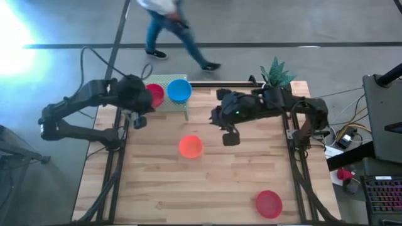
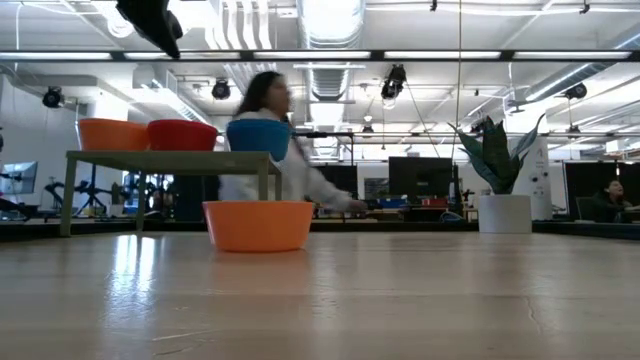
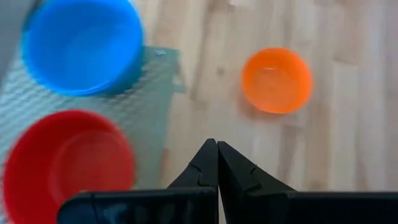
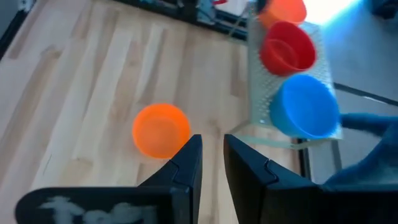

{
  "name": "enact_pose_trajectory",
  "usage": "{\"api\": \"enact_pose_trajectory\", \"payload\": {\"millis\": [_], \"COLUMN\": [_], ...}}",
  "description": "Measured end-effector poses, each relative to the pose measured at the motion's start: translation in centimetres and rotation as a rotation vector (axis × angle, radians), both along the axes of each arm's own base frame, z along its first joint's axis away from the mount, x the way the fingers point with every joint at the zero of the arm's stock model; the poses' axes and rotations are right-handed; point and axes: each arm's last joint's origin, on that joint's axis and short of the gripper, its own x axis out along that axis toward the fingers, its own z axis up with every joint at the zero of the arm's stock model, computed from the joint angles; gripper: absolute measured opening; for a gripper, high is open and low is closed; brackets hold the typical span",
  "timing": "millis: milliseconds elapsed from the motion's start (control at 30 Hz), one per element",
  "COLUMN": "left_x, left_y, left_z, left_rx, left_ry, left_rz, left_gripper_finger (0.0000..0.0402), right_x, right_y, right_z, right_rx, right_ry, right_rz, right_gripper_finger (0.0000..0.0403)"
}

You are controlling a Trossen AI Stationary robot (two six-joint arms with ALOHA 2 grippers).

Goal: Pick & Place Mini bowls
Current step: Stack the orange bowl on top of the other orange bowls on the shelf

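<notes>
- Currently your left gripper (image 3: 217,163) hangs clenched and empty above the raised rack's (image 1: 182,108) edge.
- Your right gripper (image 4: 211,163), slightly parted, holds nothing near the orange bowl (image 1: 191,147).

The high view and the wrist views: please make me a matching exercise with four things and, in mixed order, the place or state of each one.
Things:
1. blue bowl
2. plant
3. left gripper
4. right gripper

Places or states:
a. open, empty, above the bare wood of the table
b. on the green stand, beside a red bowl
c. at the table's far edge, on the right side
d. shut, empty, close to the stand

Pairs: 1-b; 2-c; 3-d; 4-a
</notes>
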Motion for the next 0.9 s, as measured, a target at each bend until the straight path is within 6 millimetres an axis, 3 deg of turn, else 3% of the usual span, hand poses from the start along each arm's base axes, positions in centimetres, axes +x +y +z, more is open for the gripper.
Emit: {"api": "enact_pose_trajectory", "payload": {"millis": [300,633,900], "left_x": [3.7,7.5,10.9], "left_y": [0.2,-0.3,-1.2], "left_z": [-2.1,-4.4,-7.2], "left_rx": [-0.073,-0.088,-0.135], "left_ry": [0.108,0.191,0.282], "left_rz": [-0.081,-0.160,-0.173], "left_gripper_finger": [0.0004,0.0064,0.0071], "right_x": [-2.4,-4.7,-6.0], "right_y": [-0.5,-0.7,-0.9], "right_z": [2.0,3.1,4.0], "right_rx": [0.000,0.000,0.003], "right_ry": [-0.075,-0.075,-0.104], "right_rz": [-0.107,-0.109,-0.105], "right_gripper_finger": [0.0063,0.0063,0.0063]}}
